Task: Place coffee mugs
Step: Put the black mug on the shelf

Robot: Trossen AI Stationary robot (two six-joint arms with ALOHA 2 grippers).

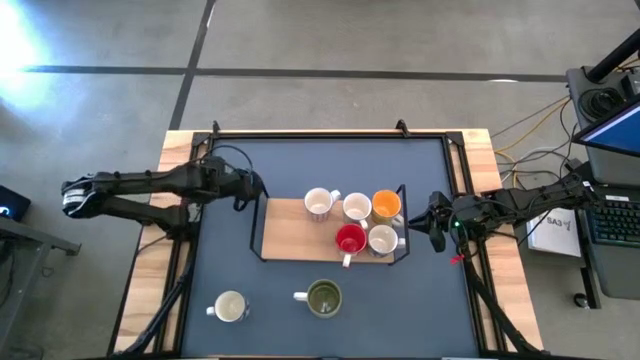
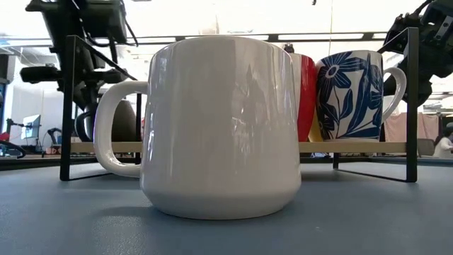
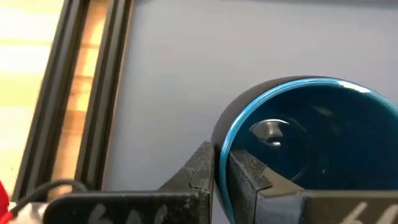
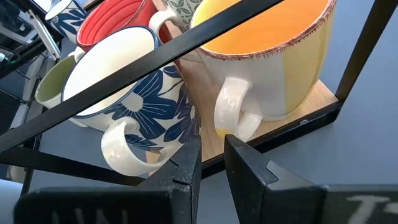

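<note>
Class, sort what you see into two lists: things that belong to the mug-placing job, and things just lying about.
Job: orange mug, red mug, green mug, blue mug gripped by left end effector, wooden rack.
Lying about: keyboard, cables.

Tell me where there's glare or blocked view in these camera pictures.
High view: a bright flare whitens the floor at the top left corner. Low view: a white mug fills most of the frame, reflections streaking its glaze, and the windows behind wash out. Right wrist view: black rack bars cross in front of the mugs.
</note>
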